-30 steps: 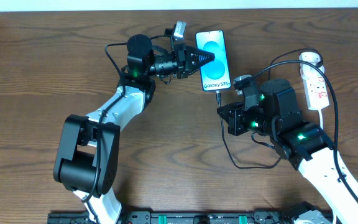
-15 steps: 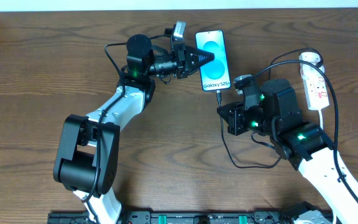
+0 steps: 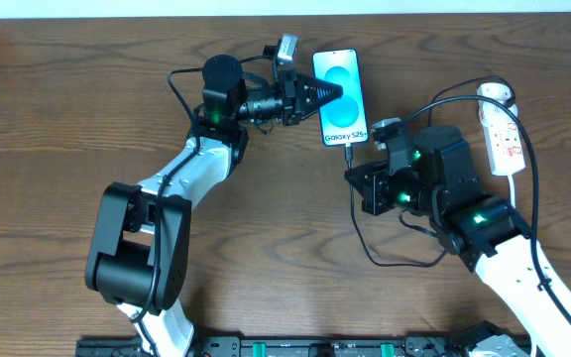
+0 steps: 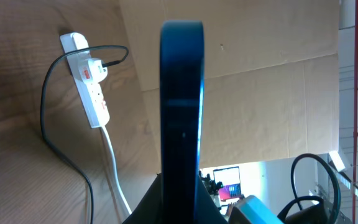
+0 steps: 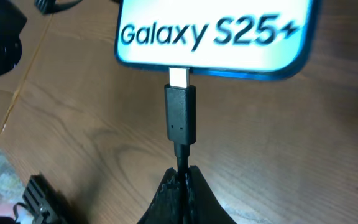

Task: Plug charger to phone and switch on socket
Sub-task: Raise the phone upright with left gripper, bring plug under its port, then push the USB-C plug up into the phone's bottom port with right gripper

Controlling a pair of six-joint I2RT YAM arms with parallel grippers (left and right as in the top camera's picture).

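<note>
just ahead of the right gripper, clamped on the charger cable, sits the phone.

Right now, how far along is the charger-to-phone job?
Done: the white plug head sits in the socket. In hand: the left gripper clamps the phone; the right gripper pinches the charger behind its connector, metal tip showing, not fully seated. Left: push home, switch socket on.

Bright, even light with faint shadows; slim black-edged phone blurred close-up in left wrist view, screen glowing.
</note>
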